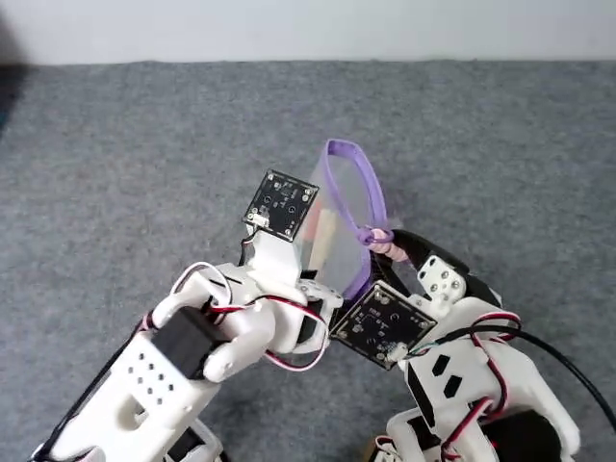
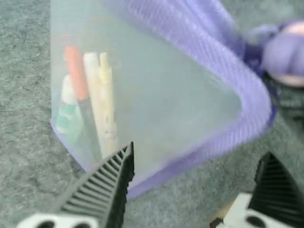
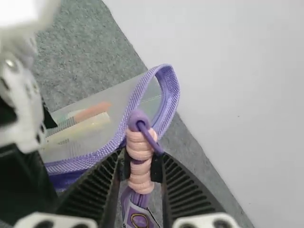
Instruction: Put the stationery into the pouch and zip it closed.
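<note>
Clamped tight in front of my right wrist lens, the right gripper (image 3: 140, 159) has both black ribbed fingers (image 3: 97, 190) pressed against the zipper pull (image 3: 137, 142), a pink coiled cord tied to a purple slider. That pull sits at the pouch's near end, where the purple zip band (image 3: 161, 92) curves back toward me.

The pouch (image 2: 180, 95) is translucent with purple trim, and it hangs above the grey mat (image 1: 144, 144). From the high camera I see the zip band standing open in a loop along the pouch's upper edge, so the mouth is not closed yet.

All the stationery (image 2: 95, 99) I can find is already inside the pouch, bunched against its closed end opposite the pull. I can make out an orange-capped pen (image 2: 76, 66), two pale yellowish sticks beside it, and a green-and-white tube (image 2: 69, 114) just next to those. They lie side by side, roughly parallel.

On the other arm, the left gripper (image 2: 199, 149) is released: its two fingers are spread wide, one to either side of the pouch's lower edge, gripping nothing. Whether either fingertip actually touches the pouch fabric I cannot tell.

Beyond the pouch, past the edge of the mat, a white wall (image 3: 228, 95) rises.
</note>
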`<state>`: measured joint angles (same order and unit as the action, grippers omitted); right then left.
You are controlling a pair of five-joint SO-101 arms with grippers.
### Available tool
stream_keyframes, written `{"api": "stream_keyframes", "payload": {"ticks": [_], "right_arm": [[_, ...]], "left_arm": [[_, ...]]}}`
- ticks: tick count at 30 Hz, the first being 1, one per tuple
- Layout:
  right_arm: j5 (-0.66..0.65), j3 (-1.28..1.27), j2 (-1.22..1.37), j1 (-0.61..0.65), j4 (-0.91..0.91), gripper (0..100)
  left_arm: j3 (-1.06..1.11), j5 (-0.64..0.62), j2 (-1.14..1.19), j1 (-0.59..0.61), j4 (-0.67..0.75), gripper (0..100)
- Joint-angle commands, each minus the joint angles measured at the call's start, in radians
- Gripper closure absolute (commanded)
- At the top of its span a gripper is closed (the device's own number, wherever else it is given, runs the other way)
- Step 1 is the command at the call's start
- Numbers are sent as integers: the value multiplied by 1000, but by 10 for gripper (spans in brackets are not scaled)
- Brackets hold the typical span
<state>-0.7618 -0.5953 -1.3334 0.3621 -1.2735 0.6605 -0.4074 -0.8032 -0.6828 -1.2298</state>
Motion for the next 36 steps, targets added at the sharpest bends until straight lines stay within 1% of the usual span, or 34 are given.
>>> {"api": "stream_keyframes", "payload": {"ticks": [1,6,9,15,17,20,22,26,29,32,36], "right_arm": [[28,0,16,21,21,991],[32,0,7,16,15,991],[32,0,7,16,15,991],[32,6,7,16,15,991],[32,6,7,21,18,991],[32,6,7,22,22,991],[34,6,7,22,22,991],[34,6,7,24,22,991],[34,6,7,67,22,991],[34,6,7,93,22,991],[34,6,7,94,24,991]], "left_arm": [[19,-23,3,23,51,613],[42,-17,-6,164,18,613],[2,2,-8,216,-26,613],[-124,9,-8,252,-100,613],[-143,38,-8,253,-124,613],[-148,44,-8,247,-132,613],[-148,43,-8,241,-127,613],[-145,41,-8,207,-66,613],[-142,41,-2,195,-8,614],[-140,41,2,204,49,614],[-134,41,2,227,64,614]]}}
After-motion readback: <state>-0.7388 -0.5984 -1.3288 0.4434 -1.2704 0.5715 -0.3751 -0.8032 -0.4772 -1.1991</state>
